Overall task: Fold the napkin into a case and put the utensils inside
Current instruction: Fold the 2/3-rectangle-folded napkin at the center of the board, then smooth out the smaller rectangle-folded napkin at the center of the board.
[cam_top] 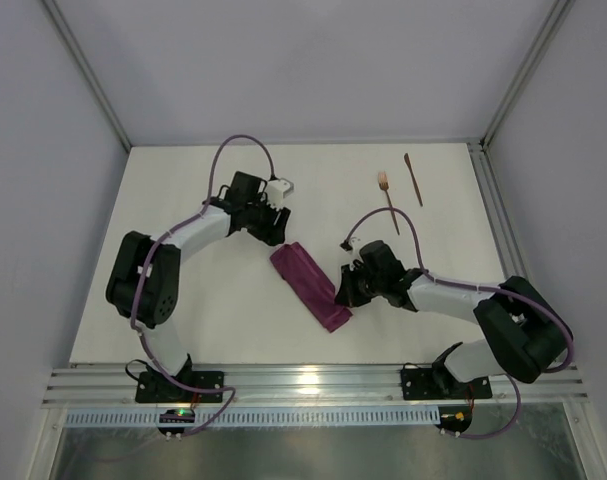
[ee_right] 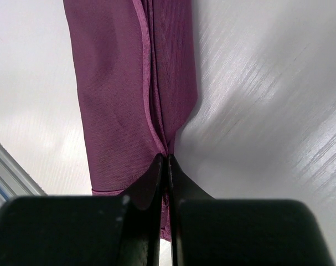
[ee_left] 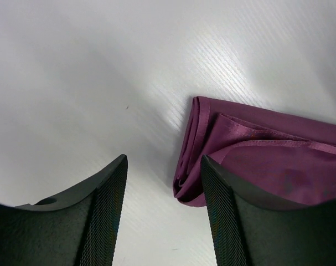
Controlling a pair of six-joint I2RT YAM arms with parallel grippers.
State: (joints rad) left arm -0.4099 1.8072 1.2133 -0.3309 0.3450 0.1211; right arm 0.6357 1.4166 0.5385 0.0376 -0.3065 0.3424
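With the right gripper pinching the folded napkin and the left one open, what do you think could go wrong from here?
The right gripper is shut on just a thin edge of the napkin, so a pull may slip off or drag the layers open. The left gripper stands open at the other end, holding nothing, so the whole fold could slide along the table.

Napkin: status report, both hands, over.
Left hand open at napkin's far end. Right hand shut on its edge. Napkin folded narrow; fork, knife not yet inside. Nothing blocking.
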